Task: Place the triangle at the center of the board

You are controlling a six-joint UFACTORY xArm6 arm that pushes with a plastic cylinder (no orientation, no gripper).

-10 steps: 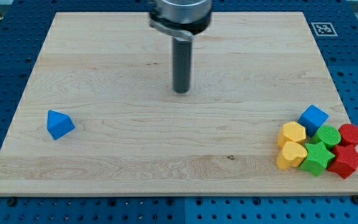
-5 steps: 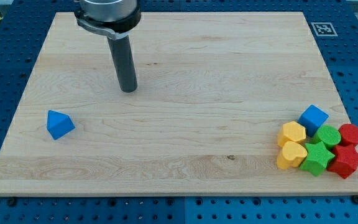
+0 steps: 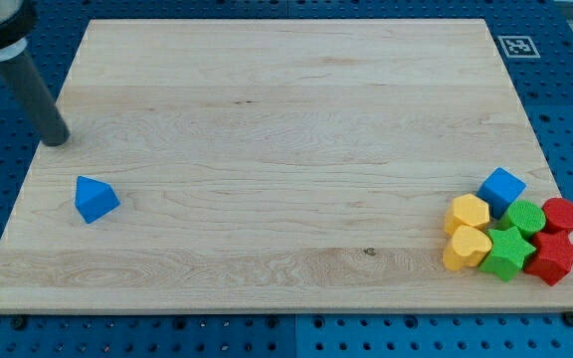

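1. My tip [image 3: 58,140] sat at the board's [image 3: 286,60] left edge, above & just left of the blue triangle [image 3: 95,198], not touching; it's a bare rod w/ no jaws, so it grasped nothing.
2. Triangle lay near the view's left side, well apart from centre.
3. Best approach, I judged: get the tip round to the triangle's left face, then push right & slightly up, through its middle so it wouldn't spin off; slow near centre.
4. The 7 other blocks, incl. the blue cube [image 3: 502,187] & green star [image 3: 506,253], sat clustered far right; no obstacle.

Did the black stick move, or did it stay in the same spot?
Yes. My tip slid toward the view's left, from the wooden board's middle to its left edge, ending above the small blue triangle block, not touching.
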